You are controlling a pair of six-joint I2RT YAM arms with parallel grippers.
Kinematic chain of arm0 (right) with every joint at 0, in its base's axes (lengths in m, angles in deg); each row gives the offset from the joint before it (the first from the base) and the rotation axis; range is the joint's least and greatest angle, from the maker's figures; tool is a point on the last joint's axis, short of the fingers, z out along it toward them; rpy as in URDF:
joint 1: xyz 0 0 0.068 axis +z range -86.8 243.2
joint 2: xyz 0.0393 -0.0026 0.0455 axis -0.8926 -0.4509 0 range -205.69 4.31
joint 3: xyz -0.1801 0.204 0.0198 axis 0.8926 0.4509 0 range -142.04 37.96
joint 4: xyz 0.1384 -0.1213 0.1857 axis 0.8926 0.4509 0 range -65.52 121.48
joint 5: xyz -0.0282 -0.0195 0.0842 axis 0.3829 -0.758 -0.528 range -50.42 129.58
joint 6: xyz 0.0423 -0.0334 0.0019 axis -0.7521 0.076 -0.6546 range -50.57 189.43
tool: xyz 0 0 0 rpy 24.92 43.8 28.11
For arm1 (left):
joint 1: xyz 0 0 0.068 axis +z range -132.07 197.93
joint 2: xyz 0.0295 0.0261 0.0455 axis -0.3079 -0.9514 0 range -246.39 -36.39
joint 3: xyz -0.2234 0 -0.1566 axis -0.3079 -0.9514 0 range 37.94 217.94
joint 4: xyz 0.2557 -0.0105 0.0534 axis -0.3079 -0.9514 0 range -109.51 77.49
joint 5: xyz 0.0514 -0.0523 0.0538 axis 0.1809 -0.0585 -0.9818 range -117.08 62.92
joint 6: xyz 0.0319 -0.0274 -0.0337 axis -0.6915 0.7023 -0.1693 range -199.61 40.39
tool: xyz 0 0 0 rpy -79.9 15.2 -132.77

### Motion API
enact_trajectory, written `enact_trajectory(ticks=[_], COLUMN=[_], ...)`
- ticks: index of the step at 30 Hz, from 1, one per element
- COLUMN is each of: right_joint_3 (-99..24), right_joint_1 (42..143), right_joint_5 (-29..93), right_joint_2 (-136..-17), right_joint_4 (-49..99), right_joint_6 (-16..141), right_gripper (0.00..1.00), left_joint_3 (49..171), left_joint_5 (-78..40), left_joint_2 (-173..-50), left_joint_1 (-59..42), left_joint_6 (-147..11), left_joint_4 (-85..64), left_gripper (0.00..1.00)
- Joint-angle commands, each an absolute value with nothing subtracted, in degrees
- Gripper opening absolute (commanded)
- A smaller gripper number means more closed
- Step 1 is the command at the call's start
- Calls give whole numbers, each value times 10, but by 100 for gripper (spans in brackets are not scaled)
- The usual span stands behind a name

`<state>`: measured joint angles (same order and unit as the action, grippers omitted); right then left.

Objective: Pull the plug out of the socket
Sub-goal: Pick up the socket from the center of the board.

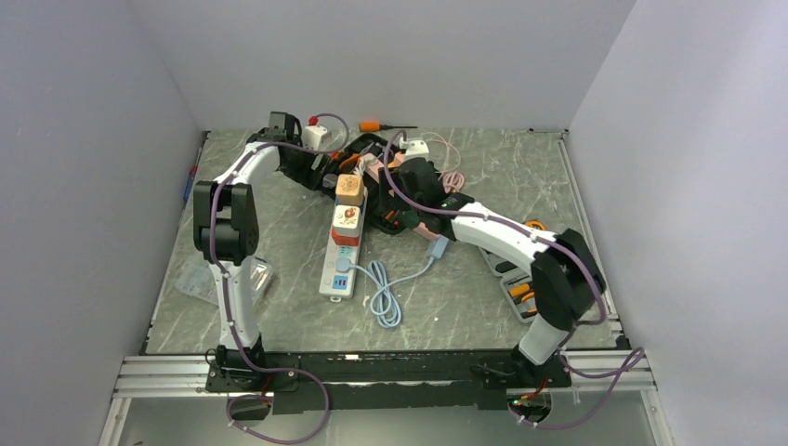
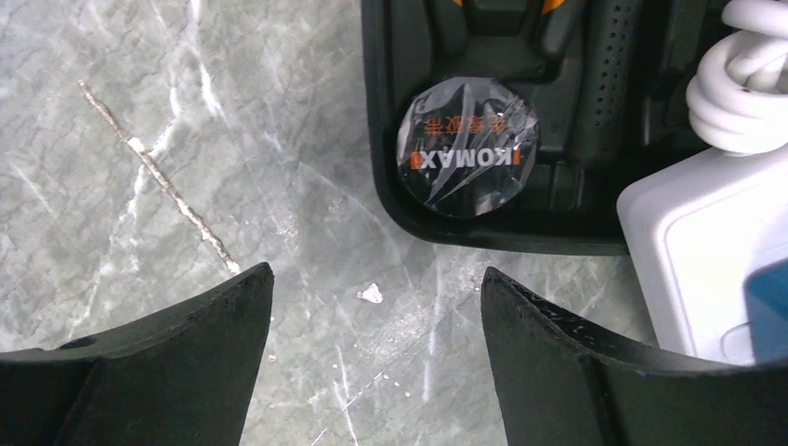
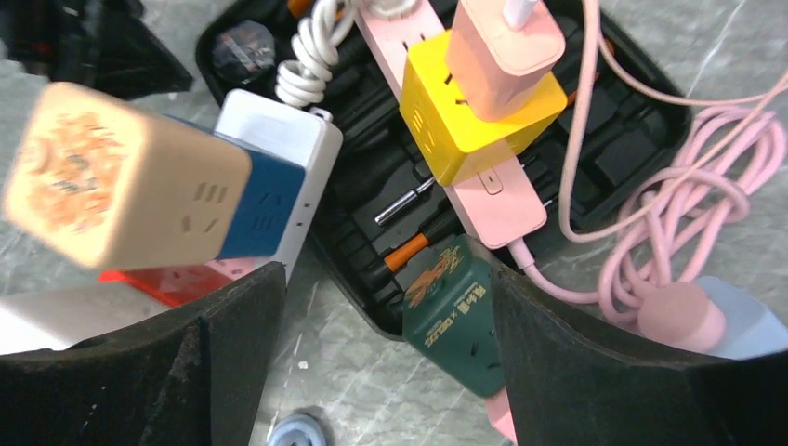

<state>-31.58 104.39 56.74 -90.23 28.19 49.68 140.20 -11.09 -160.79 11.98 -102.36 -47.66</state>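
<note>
A white power strip (image 1: 339, 265) lies mid-table with a beige cube plug (image 1: 349, 189) and a red-based cube plug (image 1: 346, 225) plugged into it. In the right wrist view the beige cube (image 3: 121, 190) sits on a blue base on the strip (image 3: 279, 130). A pink strip (image 3: 492, 200) carries a yellow cube (image 3: 479, 116) and a pink plug (image 3: 502, 46), with a green cube (image 3: 455, 316) beside the strip. My right gripper (image 3: 386, 276) is open and empty above the marble between the white strip and the green cube. My left gripper (image 2: 376, 271) is open and empty over bare marble beside the strip's end (image 2: 697, 242).
A black tool case (image 2: 558, 214) with a round sticker lies under the strips. A pink cable (image 3: 688, 186) coils to the right. A light blue cable (image 1: 386, 297) runs from the white strip. An orange screwdriver (image 1: 383, 125) lies at the back and a tool tray (image 1: 516, 288) at the right.
</note>
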Motion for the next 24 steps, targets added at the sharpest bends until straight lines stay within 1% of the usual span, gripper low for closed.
enact_trajectory(ticks=[1,4,9,12,17,24], right_joint_3=[-379,-397,-429,-432,-390,-396], right_joint_1=[1004,980,969,968,968,964], right_joint_5=[527,517,523,516,484,516], right_joint_2=[-942,-972,-1025,-1047,-1059,-1098], right_joint_4=[251,249,247,204,115,65], right_joint_6=[454,443,482,511,542,590], right_gripper=[82,81,83,84,85,84], left_joint_3=[1419,1411,1418,1433,1451,1462], left_joint_5=[-91,-89,-89,-88,-88,-85], left_joint_2=[-1561,-1553,-1559,-1567,-1580,-1590], left_joint_1=[130,133,134,134,134,133], left_joint_6=[-1016,-1017,-1018,-1016,-1016,-1014], left_joint_4=[-481,-475,-479,-486,-488,-490], left_gripper=[85,85,85,85,85,85])
